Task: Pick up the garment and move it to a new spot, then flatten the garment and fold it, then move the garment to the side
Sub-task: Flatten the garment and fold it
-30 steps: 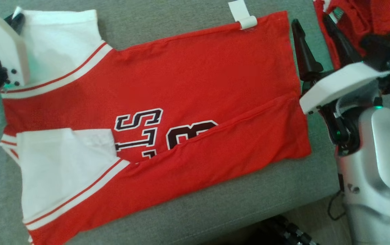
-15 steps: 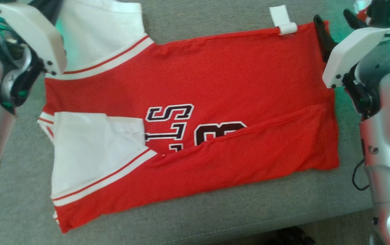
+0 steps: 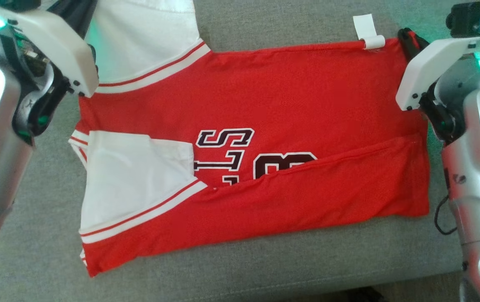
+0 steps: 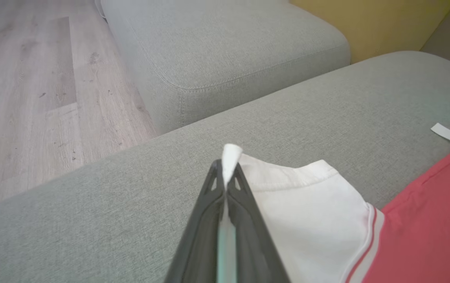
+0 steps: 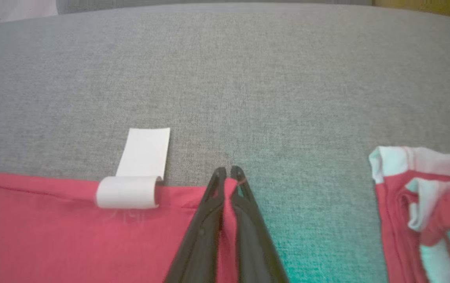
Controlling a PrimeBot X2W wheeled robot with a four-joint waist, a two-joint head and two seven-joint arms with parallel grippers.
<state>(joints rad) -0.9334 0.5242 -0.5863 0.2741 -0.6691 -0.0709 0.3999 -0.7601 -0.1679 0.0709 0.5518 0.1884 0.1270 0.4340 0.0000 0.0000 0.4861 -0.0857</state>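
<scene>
The garment (image 3: 265, 105) is a red jersey with white sleeves and dark lettering, lying flat on the grey couch seat (image 3: 265, 268), its near long edge folded over. A white label (image 3: 367, 31) sticks out of its far edge. My left gripper (image 4: 225, 177) is shut on the far white sleeve (image 4: 307, 220); a tuft of white cloth pokes past the tips. My right gripper (image 5: 228, 177) is shut on the jersey's far right red corner (image 5: 91, 236), beside the white label (image 5: 138, 177). In the head view both wrists (image 3: 47, 46) (image 3: 428, 71) flank the jersey.
A second red and white garment (image 5: 425, 212) lies bunched on the seat to the right of my right gripper. A further grey cushion (image 4: 225, 51) and wooden floor (image 4: 32, 98) lie beyond the left gripper. The couch's front edge (image 3: 348, 289) runs along the bottom.
The head camera has shifted, so the jersey sits further right in the picture. My right gripper, open beside the jersey's corner a second ago, has closed on that corner.
</scene>
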